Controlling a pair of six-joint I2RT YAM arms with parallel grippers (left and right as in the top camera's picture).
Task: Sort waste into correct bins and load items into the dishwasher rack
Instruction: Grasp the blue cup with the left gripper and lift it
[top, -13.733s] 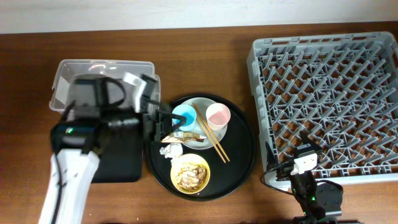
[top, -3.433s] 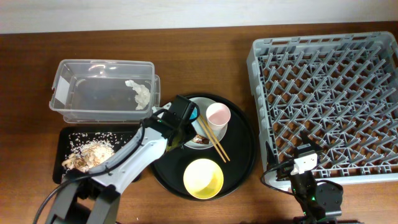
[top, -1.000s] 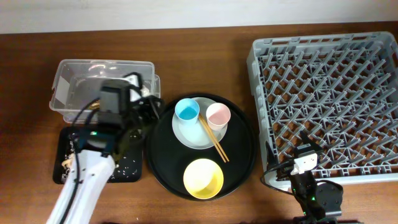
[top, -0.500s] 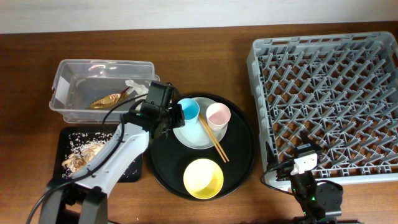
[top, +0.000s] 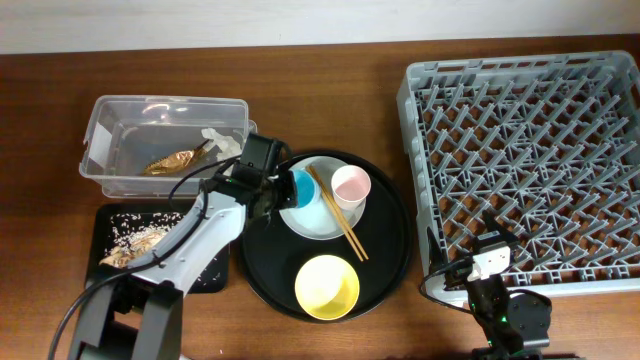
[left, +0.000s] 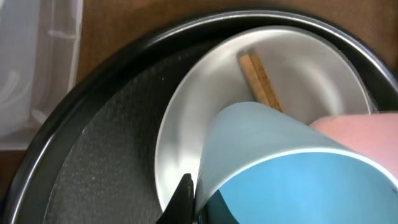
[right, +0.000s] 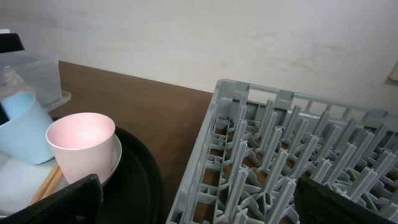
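My left gripper is shut on the left rim of the light-blue cup, one finger outside the wall and one inside. The cup leans on the pale plate, beside the pink cup. The wooden chopsticks lie across the plate. A yellow bowl sits nearer the front. The dishwasher rack stands at the right. My right gripper hangs open at its front-left corner, holding nothing.
Plate, cups and bowl rest on a round black tray. The clear tub at the back left holds a gold wrapper and a white tissue. A shallow black tray in front of it holds tan food scraps.
My left gripper has come down to the light-blue cup and shut on its rim. The wrapper now lies in the tub. The right arm has not moved.
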